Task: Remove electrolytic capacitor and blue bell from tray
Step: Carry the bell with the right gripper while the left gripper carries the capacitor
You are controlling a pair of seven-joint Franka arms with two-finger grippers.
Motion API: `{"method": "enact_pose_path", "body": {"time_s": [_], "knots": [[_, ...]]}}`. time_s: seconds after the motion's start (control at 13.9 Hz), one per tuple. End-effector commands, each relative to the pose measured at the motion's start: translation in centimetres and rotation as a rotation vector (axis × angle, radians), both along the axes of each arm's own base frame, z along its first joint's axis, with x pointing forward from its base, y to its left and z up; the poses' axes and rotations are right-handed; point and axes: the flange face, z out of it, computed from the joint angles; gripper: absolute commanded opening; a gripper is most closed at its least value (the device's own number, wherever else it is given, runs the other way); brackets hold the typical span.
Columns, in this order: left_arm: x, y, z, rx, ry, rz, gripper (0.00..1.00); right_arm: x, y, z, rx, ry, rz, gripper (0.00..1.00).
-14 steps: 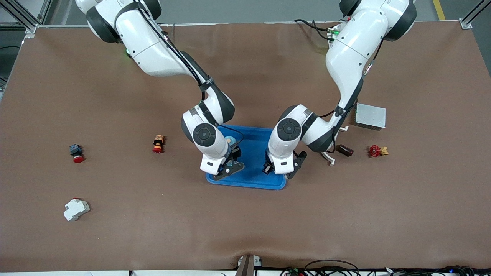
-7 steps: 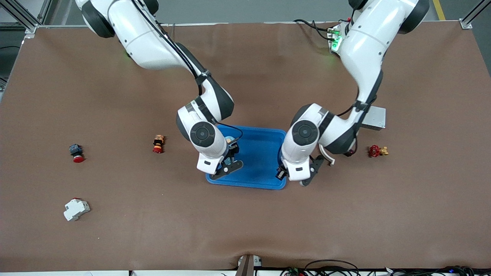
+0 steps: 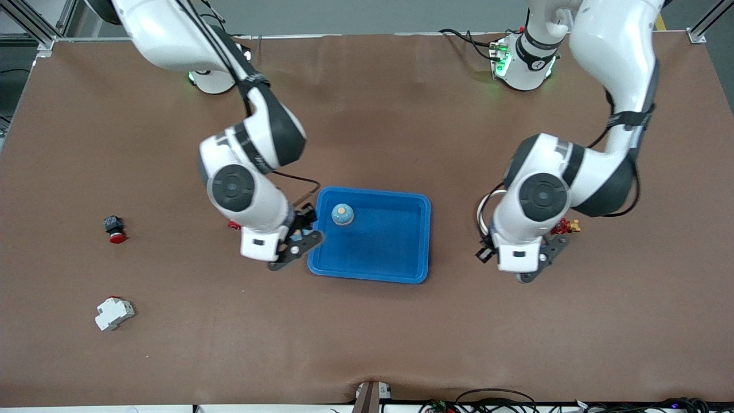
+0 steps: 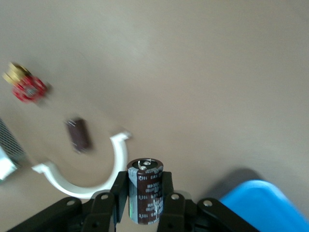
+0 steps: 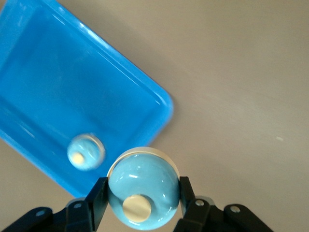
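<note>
My left gripper (image 3: 519, 261) hangs over bare table between the blue tray (image 3: 425, 241) and a red valve. In the left wrist view it (image 4: 145, 181) is shut on an upright dark brown capacitor (image 4: 145, 193) with a grey stripe. My right gripper (image 3: 293, 244) is over the table just off the tray's edge toward the right arm's end. In the right wrist view it (image 5: 142, 193) is shut on a light blue bell (image 5: 145, 181) with a cream button. A second light blue bell (image 3: 342, 214) stands inside the tray and also shows in the right wrist view (image 5: 85, 152).
A white C-shaped clamp (image 4: 82, 181), a small dark block (image 4: 78, 135), a red valve (image 3: 565, 225) and a grey metal box (image 4: 7, 145) lie toward the left arm's end. A red push button (image 3: 113, 228) and a white breaker (image 3: 113, 312) lie toward the right arm's end.
Both grippers have moved off the tray, each toward its own arm's end of the table, still holding their parts. The bell in the tray has come into full view.
</note>
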Motion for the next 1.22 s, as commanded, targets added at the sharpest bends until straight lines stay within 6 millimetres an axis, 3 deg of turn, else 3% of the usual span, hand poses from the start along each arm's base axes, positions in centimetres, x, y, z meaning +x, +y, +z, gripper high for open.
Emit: {"method": "enact_pose_path", "body": {"time_s": [0.0, 0.29, 0.43, 0.65, 0.72, 0.86, 1.01, 1.15], "knots": [[-1.5, 6.2, 0.6, 0.011, 0.056, -0.120, 0.00, -2.7, -4.7, 2.4, -0.006, 0.005, 0.058, 0.00], [-1.6, 14.2, -1.0, 0.005, 0.130, -0.202, 0.00, -3.4, -14.3, 2.5, -0.011, 0.025, 0.183, 0.00], [-1.8, 19.2, -2.3, -0.006, 0.172, -0.255, 0.00, -4.1, -17.6, 1.7, -0.070, 0.025, 0.211, 0.00], [-3.0, 27.8, -4.6, -0.017, 0.217, -0.389, 0.00, -4.5, -22.1, -0.7, -0.109, 0.004, 0.253, 0.00], [-3.5, 29.6, -5.4, -0.035, 0.221, -0.435, 0.00, -4.4, -24.3, -2.0, -0.101, -0.016, 0.289, 0.00], [-4.4, 31.6, -6.8, -0.048, 0.212, -0.471, 0.00, -4.6, -27.9, -4.4, -0.094, -0.050, 0.320, 0.01], [-4.9, 32.0, -8.5, -0.042, 0.177, -0.520, 0.00, -4.8, -29.3, -5.7, -0.090, -0.042, 0.328, 0.02], [-5.4, 33.5, -10.3, 0.008, 0.144, -0.558, 0.00, -5.1, -30.0, -8.1, -0.084, -0.008, 0.319, 0.03]]}}
